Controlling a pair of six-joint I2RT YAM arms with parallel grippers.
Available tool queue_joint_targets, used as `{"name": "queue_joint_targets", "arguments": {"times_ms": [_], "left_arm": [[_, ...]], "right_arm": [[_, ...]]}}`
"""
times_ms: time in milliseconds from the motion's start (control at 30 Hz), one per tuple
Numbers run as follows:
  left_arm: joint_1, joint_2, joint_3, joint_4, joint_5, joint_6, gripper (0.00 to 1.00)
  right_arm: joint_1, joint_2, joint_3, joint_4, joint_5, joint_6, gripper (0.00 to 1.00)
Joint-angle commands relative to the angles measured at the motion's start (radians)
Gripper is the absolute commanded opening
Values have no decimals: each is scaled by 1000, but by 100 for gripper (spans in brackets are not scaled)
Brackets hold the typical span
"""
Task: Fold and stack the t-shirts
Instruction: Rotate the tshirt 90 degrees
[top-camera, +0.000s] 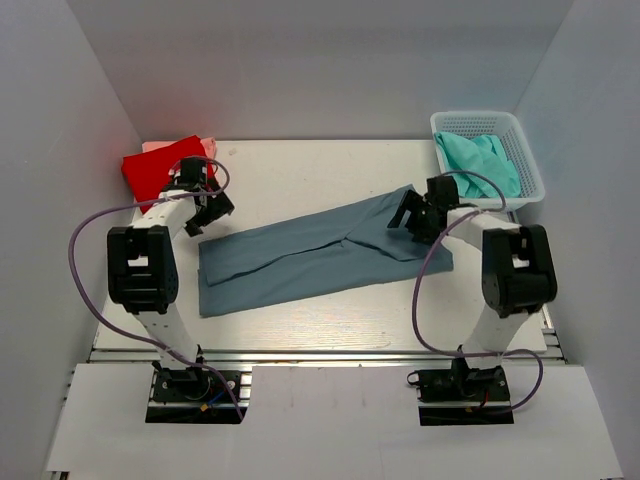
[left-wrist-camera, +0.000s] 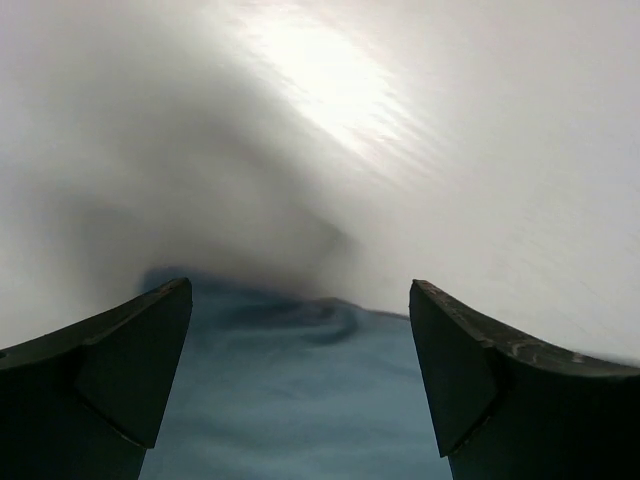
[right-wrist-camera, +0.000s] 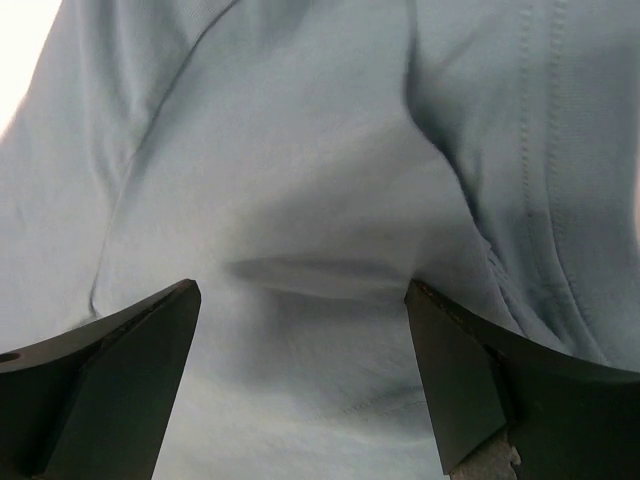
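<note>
**A:** Where is the long dusty blue-grey cloth t-shirt (top-camera: 320, 258)?
**B:** It lies flat across the middle of the white table (top-camera: 300, 165), folded into a long strip that slants from near left to far right

**A:** And the left gripper (top-camera: 207, 208)?
**B:** Its jaws are spread wide and hold nothing. It is near the strip's left end, and the wrist view shows the cloth's edge between the fingers

**A:** And the right gripper (top-camera: 413, 215)?
**B:** It is also wide apart and empty, over the shirt's right end, with stitched seams below it

**A:** Where are the other shirts?
**B:** A folded red shirt (top-camera: 150, 172) is at the far left corner, with a pink one (top-camera: 160, 147) showing at its far edge. A crumpled teal shirt (top-camera: 482, 160) sits in the white plastic mesh basket (top-camera: 522, 135) at far right
</note>
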Motion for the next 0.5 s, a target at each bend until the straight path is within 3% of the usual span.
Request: {"name": "queue_joint_targets", "arguments": {"times_ms": [0, 33, 100, 133, 167, 300, 367, 433, 467], "left_arm": [[-25, -64, 1, 144, 236, 110, 100], [-25, -64, 1, 144, 247, 110, 100], [-35, -64, -8, 133, 276, 154, 100], [-45, -76, -24, 145, 309, 168, 100], [-54, -91, -24, 145, 334, 182, 100], [-98, -142, -73, 170, 400, 276, 100], [-121, -163, -102, 193, 432, 313, 100], [-160, -173, -116, 204, 478, 357, 100], [-175, -173, -116, 195, 489, 371, 100]], "right_arm": [[-1, 189, 134, -155, 85, -25, 90], [-1, 222, 290, -207, 94, -37, 90], [2, 375, 408, -270, 93, -59, 90], [1, 416, 621, -328, 85, -86, 90], [2, 503, 696, -383, 71, -97, 90], [5, 756, 1188, -398, -75, -141, 90], [14, 793, 1273, -249, -169, -161, 90], [22, 751, 1260, -135, -264, -148, 90], [28, 722, 1176, -73, -277, -163, 90]]}}
